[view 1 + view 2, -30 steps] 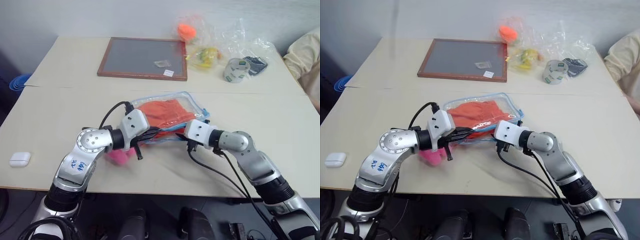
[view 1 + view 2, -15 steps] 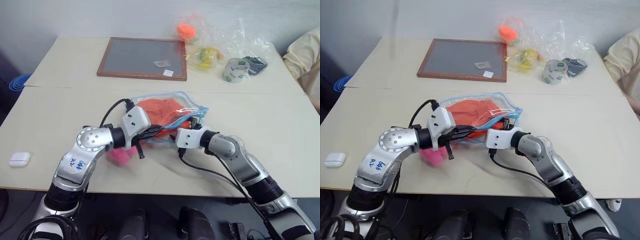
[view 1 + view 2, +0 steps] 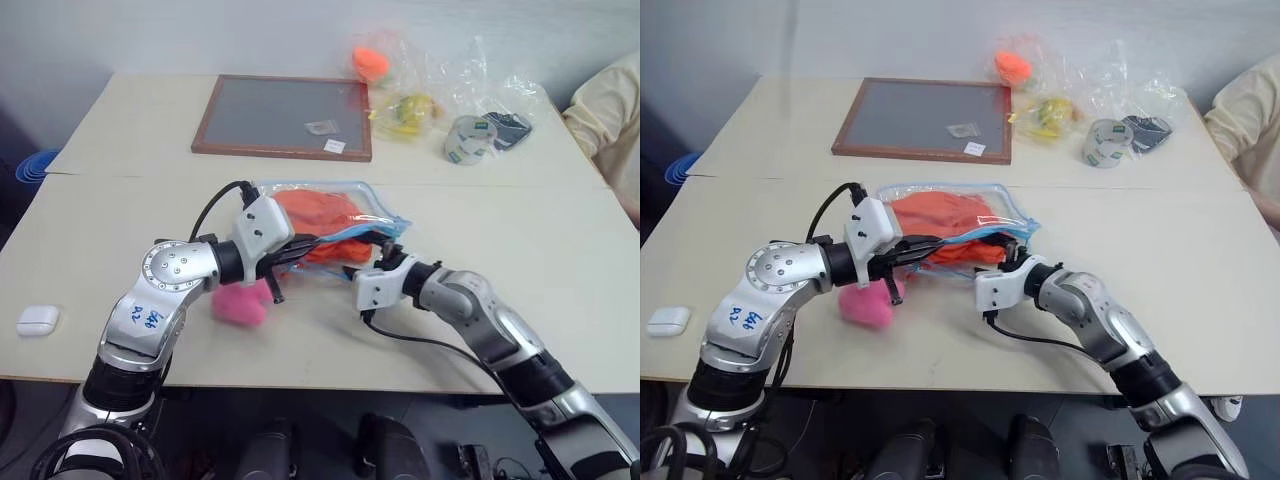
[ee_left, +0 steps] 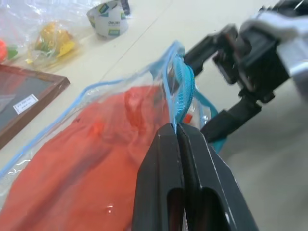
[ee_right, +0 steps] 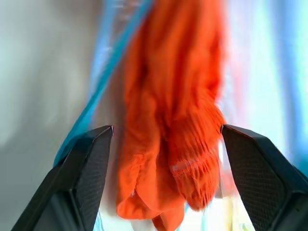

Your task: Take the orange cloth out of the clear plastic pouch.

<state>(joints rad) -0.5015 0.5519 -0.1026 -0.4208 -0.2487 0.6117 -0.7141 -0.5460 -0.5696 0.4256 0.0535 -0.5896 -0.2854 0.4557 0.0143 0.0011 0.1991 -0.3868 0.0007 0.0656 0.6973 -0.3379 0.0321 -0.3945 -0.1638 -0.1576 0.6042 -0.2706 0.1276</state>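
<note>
Since a second ago the right gripper (image 3: 1012, 258) has rolled over and spread its fingers wide at the mouth of the clear plastic pouch (image 3: 992, 205), which has lifted slightly. The one orange cloth (image 3: 940, 215) is inside that pouch, just ahead of the spread right fingers. The left gripper (image 4: 176, 131) is clamped tight on the blue zipper trim. One pink plush toy (image 3: 864, 306) lies beneath the left wrist. Beyond both grippers, the beige table (image 3: 1200, 270) carries one framed board (image 3: 925, 118), one tape roll (image 3: 1100, 142) and several crinkled bags (image 3: 1060, 90). One white case (image 3: 666, 320) sits far left.
</note>
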